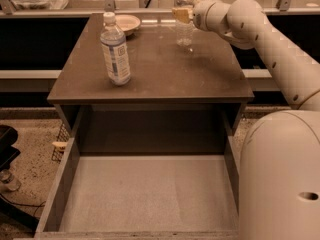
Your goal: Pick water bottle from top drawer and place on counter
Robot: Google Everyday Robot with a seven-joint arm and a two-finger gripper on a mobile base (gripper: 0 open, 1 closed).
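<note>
The robot's pale, rounded arm reaches from the right towards the far side of the scene. Nearest, the wide shallow grey-brown wooden drawer stands pulled out, showing its pale grey liner. Beyond it lies the glossy brown square worktop. A larger bottle with a white-and-blue label stands left. The small clear ribbed water bottle is held upright just above the far part of the worktop, right of a pale bowl. The pincer is clamped around its middle.
</note>
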